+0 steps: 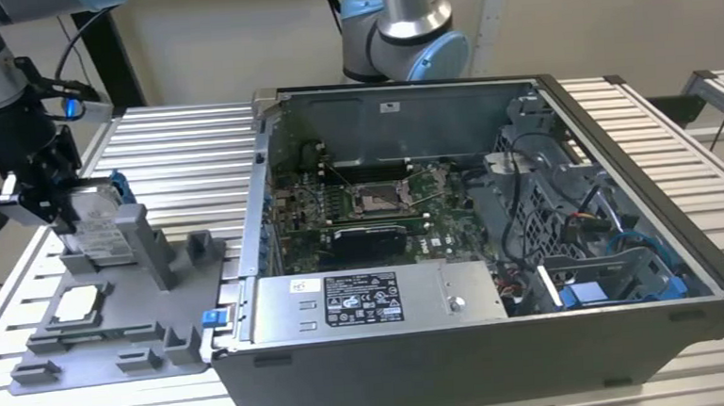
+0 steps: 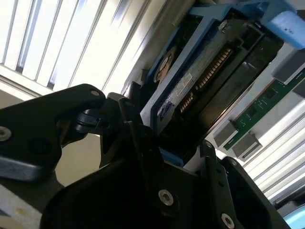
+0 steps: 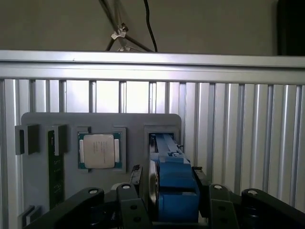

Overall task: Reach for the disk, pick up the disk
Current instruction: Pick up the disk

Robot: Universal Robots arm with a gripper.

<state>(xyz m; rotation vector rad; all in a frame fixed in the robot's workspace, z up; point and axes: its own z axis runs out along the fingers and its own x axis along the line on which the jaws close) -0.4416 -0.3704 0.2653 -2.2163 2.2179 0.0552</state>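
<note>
The fingers [image 3: 135, 174] stand apart, one on each side of the disk [image 3: 172, 188]. In the first wrist view a thin gap shows beside one finger, while the other looks to be at the blue frame, so I judge the gripper [image 3: 166, 174] is not yet clamped.

The disk stands on edge in a slot of the grey fixture plate [image 3: 138, 121], its blue frame uppermost. A square chip [image 3: 99, 150] lies flat in the plate's neighbouring recess. In the exterior view the plate [image 1: 118, 336] rests on the counter [image 1: 170, 149], with the gripper [image 1: 50, 198] low over the disk [image 1: 96, 217] at the plate's far corner.

The step in hand seems to be the grasp. Done well, the fingers would centre so both meet the flat faces together. One-sided contact could tilt the disk against the slot wall. A hold low on the faces, square to the plate, should keep it from jamming.
</note>
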